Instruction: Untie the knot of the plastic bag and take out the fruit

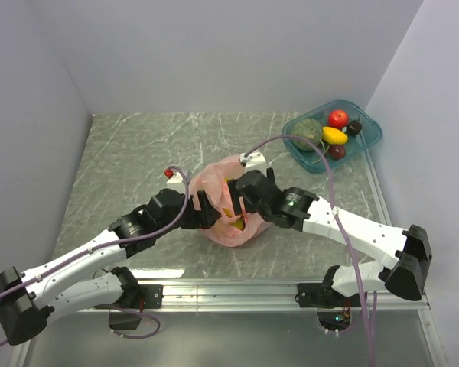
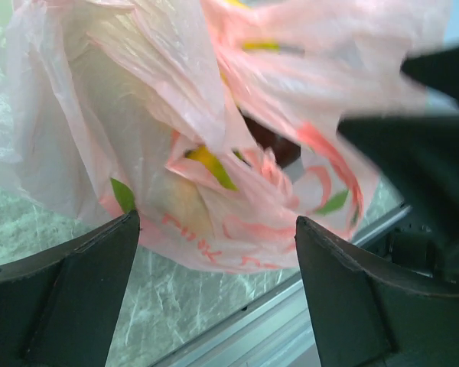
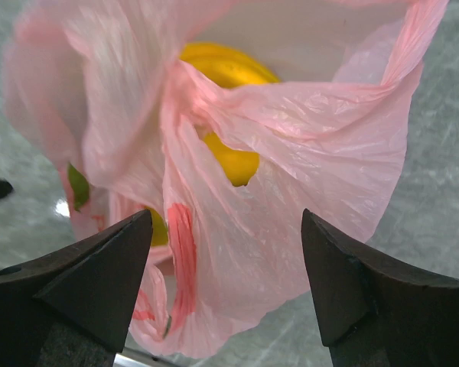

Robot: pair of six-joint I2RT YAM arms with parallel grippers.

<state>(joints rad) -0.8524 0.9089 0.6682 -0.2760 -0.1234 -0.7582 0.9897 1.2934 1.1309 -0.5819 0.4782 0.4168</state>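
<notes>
Left fingers (image 2: 69,290) and right fingers (image 3: 84,283) are both standing wide apart, gripping nothing.
Crumpled pink plastic bag (image 1: 237,233) is lying on the bench (image 1: 138,153) between the two arms, just ahead of both sets of fingers; yellow fruit (image 3: 229,69) is showing through a gap in its folds, while a teal tray (image 1: 369,141) is sitting at the far right corner.

One plastic bag (image 1: 214,180), one tray (image 1: 367,147), two grippers (image 1: 203,208) (image 1: 237,200).
</notes>
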